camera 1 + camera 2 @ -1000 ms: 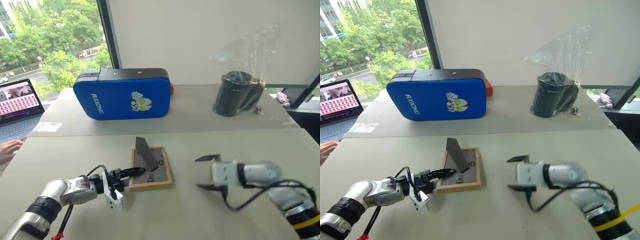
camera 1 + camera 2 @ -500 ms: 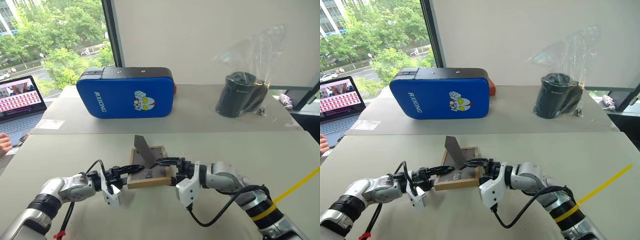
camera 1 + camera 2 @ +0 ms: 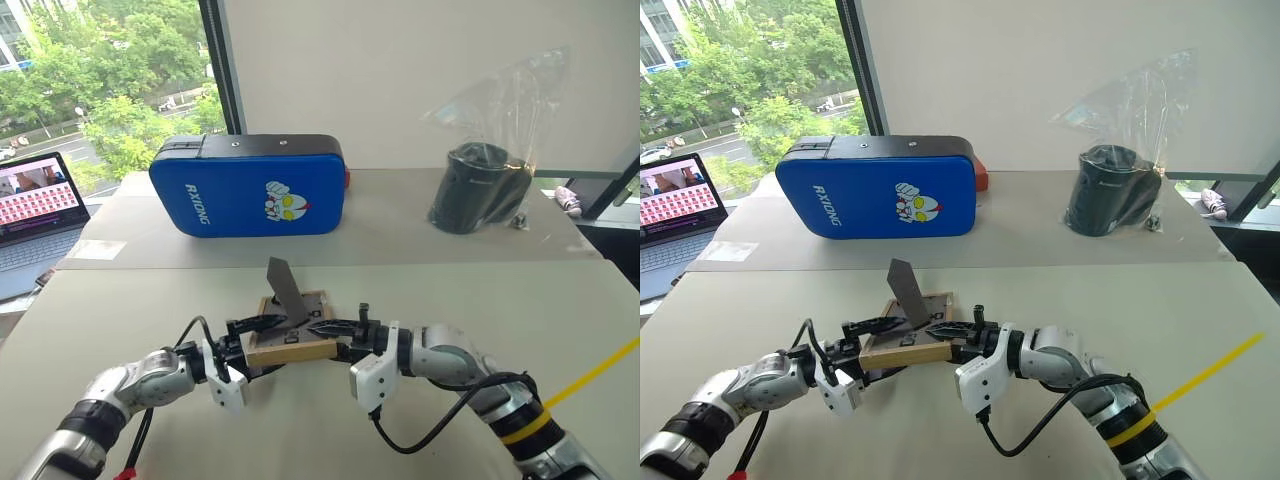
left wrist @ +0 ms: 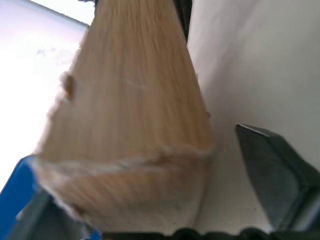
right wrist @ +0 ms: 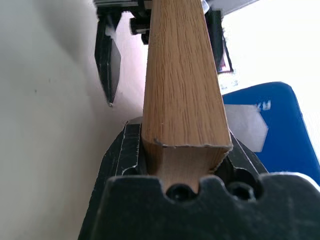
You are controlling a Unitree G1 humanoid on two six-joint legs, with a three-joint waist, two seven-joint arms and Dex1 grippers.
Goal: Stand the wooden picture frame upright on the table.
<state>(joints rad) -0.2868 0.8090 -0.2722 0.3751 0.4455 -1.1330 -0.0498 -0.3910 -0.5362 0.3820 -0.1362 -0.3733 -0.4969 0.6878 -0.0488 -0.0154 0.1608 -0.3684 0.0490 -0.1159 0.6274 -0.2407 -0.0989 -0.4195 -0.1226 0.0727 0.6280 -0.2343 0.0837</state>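
Wooden picture frame (image 3: 291, 340): held between the two grippers near the front middle of the table (image 3: 470, 290), dark backing up, near edge tilted up toward the camera, far edge low at the tabletop.
Long axis: cannot tell; the near wooden rail runs left to right between the grippers.
Stand flap (image 3: 284, 288): folded out, rising from the backing and pointing up and away.
Right gripper (image 3: 325, 327): clamped on the frame's right end, wood seated between its fingers.
Left gripper (image 3: 245, 340): at the frame's left end, fingers spread wide, one above and one below the rail.
Backdrop: blue pad (image 3: 250, 186), black cylinder in clear plastic (image 3: 476, 186), laptop (image 3: 35, 212).
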